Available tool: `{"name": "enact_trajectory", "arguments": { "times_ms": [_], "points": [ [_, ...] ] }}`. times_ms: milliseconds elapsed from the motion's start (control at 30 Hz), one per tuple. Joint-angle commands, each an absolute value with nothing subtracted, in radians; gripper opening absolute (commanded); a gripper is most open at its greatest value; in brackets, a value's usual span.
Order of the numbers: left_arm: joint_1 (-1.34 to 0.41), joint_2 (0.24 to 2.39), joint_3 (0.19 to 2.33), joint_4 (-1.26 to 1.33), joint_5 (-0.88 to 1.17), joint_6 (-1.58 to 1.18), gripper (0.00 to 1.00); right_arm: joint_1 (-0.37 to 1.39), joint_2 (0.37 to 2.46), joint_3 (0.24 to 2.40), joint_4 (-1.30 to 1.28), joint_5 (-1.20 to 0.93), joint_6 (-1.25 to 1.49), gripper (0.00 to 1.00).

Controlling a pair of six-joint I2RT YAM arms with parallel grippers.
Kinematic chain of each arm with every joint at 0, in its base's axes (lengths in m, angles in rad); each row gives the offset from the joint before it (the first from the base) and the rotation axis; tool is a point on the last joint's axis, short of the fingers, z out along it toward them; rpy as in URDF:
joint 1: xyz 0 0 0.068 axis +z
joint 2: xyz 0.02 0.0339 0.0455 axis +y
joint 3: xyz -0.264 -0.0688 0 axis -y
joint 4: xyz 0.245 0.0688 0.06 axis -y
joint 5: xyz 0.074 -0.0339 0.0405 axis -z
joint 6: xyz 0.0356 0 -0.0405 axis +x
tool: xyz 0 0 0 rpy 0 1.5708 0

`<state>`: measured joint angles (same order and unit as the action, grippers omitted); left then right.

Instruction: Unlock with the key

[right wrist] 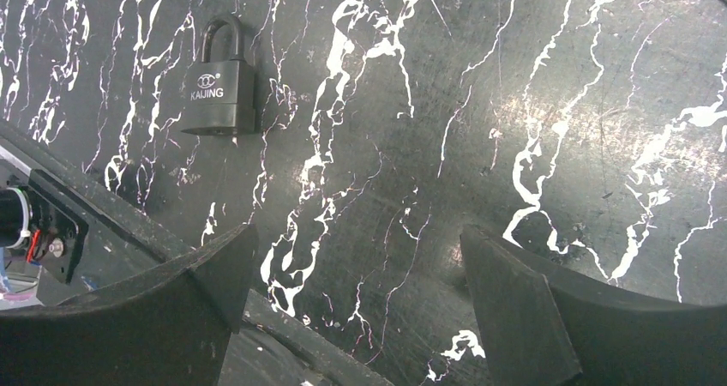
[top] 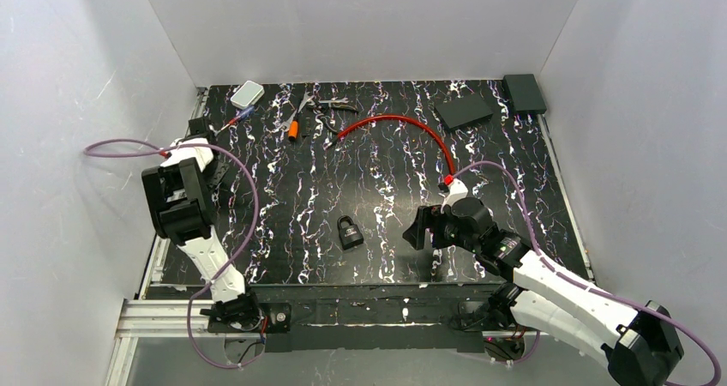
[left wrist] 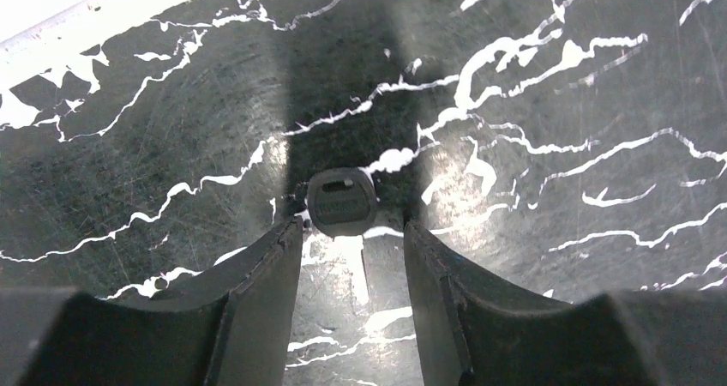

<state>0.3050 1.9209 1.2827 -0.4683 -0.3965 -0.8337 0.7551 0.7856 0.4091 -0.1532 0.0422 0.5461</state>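
Observation:
The key lies flat on the black marbled table in the left wrist view, its round black head (left wrist: 341, 202) just beyond my fingertips and its pale blade (left wrist: 358, 270) running back between them. My left gripper (left wrist: 351, 232) straddles the blade with its jaws apart and a gap on each side. In the top view the left gripper (top: 199, 139) is at the table's far left edge, and the key is hidden there. The black padlock (top: 349, 232) (right wrist: 221, 90) lies flat near the front middle, shackle shut. My right gripper (top: 420, 229) (right wrist: 356, 240) hovers wide open just right of the padlock, holding nothing.
A red cable (top: 403, 124) arcs across the back middle. Small tools (top: 321, 107), an orange piece (top: 294, 129) and a white box (top: 247, 93) lie at the back left. Two black boxes (top: 464, 111) (top: 524, 93) sit at the back right. White walls enclose three sides.

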Motion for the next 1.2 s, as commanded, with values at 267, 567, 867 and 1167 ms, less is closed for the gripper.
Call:
{"name": "enact_trajectory", "arguments": {
  "times_ms": [267,567,867,1167],
  "points": [
    [0.264,1.957,1.358,-0.539,-0.504,-0.589,0.24,0.759,0.762,0.39,-0.101,0.034,0.556,0.96],
    [0.224,2.001,1.367,-0.569,-0.429,-0.567,0.14,0.759,0.72,0.387,-0.133,0.058,0.555,0.97],
    [0.115,1.914,1.279,-0.588,-0.396,-0.571,0.11,0.758,0.696,0.392,-0.157,0.067,0.55,0.97],
    [-0.112,1.796,1.139,-0.588,-0.417,-0.523,0.1,0.759,0.643,0.394,-0.209,0.09,0.545,0.97]
  ]
}}
